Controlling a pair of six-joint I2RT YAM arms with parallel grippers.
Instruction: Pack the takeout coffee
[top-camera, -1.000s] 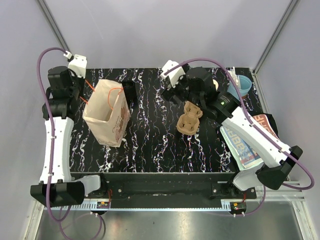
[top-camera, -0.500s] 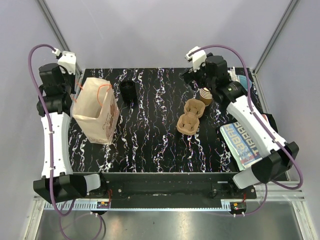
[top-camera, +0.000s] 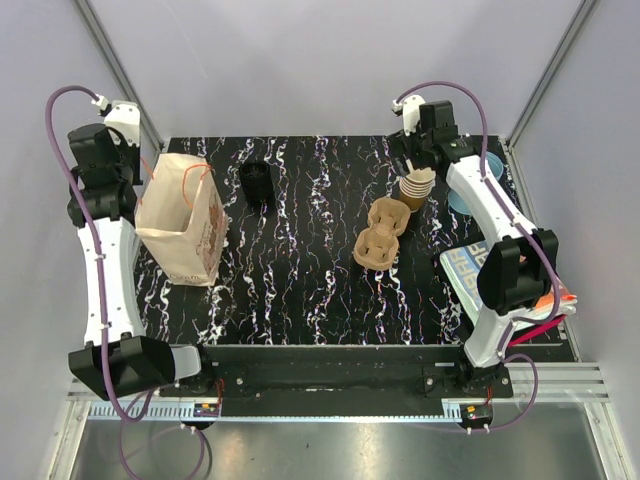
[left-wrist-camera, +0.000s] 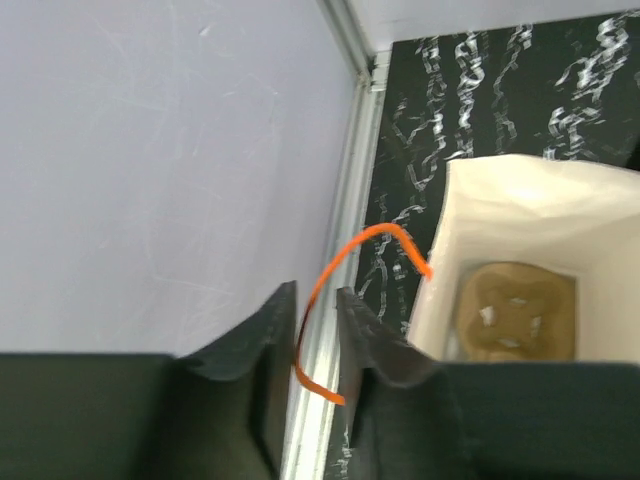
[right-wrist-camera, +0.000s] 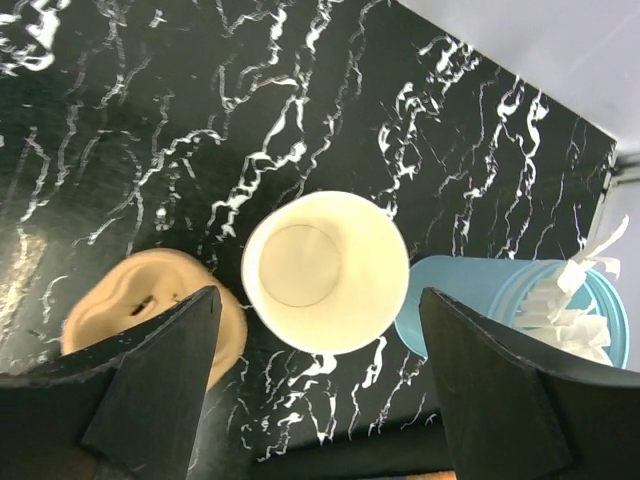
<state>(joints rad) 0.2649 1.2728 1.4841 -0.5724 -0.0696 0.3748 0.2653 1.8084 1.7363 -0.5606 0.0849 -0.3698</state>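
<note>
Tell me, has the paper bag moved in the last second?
Yes. The paper bag has slid left in the top view, away from the black object.

the end effector (right-wrist-camera: 318, 292) is hanging spread above a paper cup (right-wrist-camera: 325, 270). a light blue cup (right-wrist-camera: 500, 280) is standing just beside it.

One paper bag (top-camera: 180, 235) at left, two pulp cup carriers (top-camera: 380, 235) (the second (left-wrist-camera: 515, 312) sits inside the bag), one stack of tan cups (top-camera: 416, 188), one light blue cup (right-wrist-camera: 470, 300), one black round item (top-camera: 257, 180), one printed paper (top-camera: 470, 275).
</note>
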